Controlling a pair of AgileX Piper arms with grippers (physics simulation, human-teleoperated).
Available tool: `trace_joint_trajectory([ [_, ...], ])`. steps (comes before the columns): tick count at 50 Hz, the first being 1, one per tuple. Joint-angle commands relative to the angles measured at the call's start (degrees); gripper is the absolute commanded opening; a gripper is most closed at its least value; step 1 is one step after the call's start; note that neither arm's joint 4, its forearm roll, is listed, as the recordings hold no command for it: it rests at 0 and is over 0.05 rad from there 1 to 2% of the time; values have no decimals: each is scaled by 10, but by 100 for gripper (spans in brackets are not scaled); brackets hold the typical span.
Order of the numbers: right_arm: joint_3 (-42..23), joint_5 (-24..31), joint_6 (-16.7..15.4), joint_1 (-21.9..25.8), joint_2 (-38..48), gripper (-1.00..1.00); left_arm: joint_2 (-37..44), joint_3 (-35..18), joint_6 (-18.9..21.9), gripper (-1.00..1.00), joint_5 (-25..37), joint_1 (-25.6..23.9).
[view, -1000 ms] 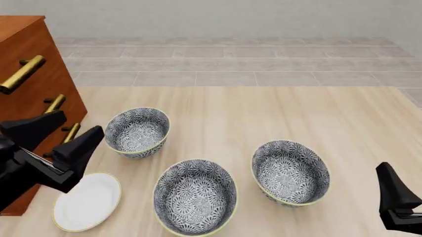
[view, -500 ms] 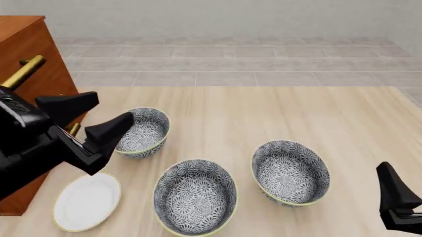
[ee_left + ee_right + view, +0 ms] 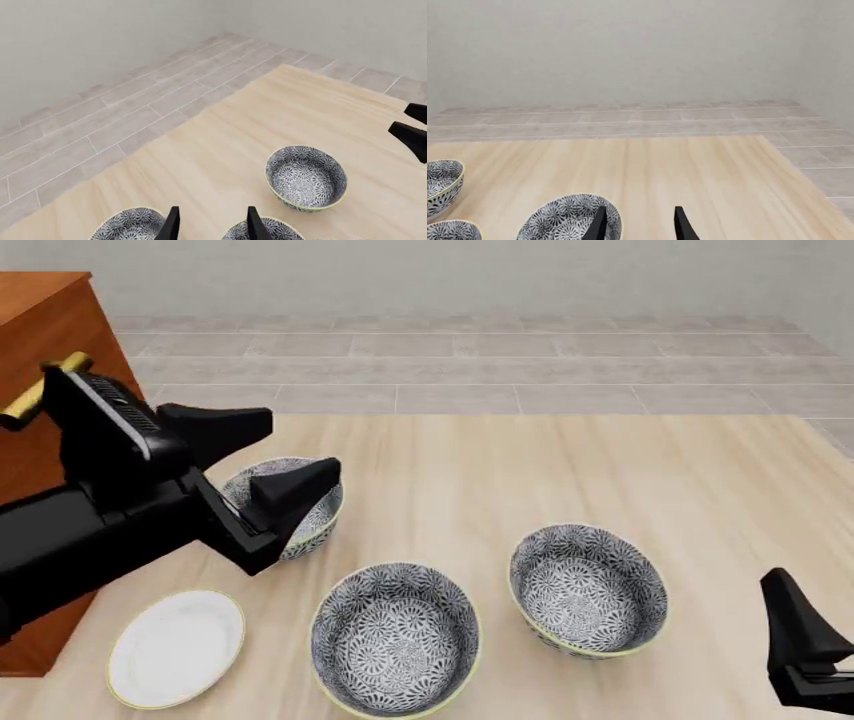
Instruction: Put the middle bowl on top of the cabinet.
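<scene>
Three patterned bowls stand on the table. The middle bowl [image 3: 395,636] is the nearest one, between the left bowl [image 3: 310,522] and the right bowl [image 3: 587,588]. The reddish-brown cabinet [image 3: 47,325] stands at the far left. My left gripper [image 3: 283,452] is open and hovers over the left bowl, covering part of it, with nothing between its fingers. In the left wrist view the left gripper [image 3: 212,227] points between the left bowl [image 3: 130,226] and the middle bowl [image 3: 267,231]. My right gripper [image 3: 797,635] is open low at the front right, empty, apart from the right bowl [image 3: 570,217].
A flat white plate [image 3: 176,646] with a yellow rim lies in front of the cabinet, left of the middle bowl. The cabinet's brass handles [image 3: 40,395] stick out toward the left arm. Tiled floor lies beyond the table's far edge.
My left arm has swung away from the cabinet's front, rightward and forward, and now sits over the left bowl. The bowls, plate and right gripper have not moved.
</scene>
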Motion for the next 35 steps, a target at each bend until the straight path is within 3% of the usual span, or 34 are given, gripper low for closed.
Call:
trace_joint_trajectory([
  [1,0,0,2,1,0,100,51,-32,12,100,1,-29],
  [35,0,-2,10,-1,0,100,155,-124,29,100,4,-106],
])
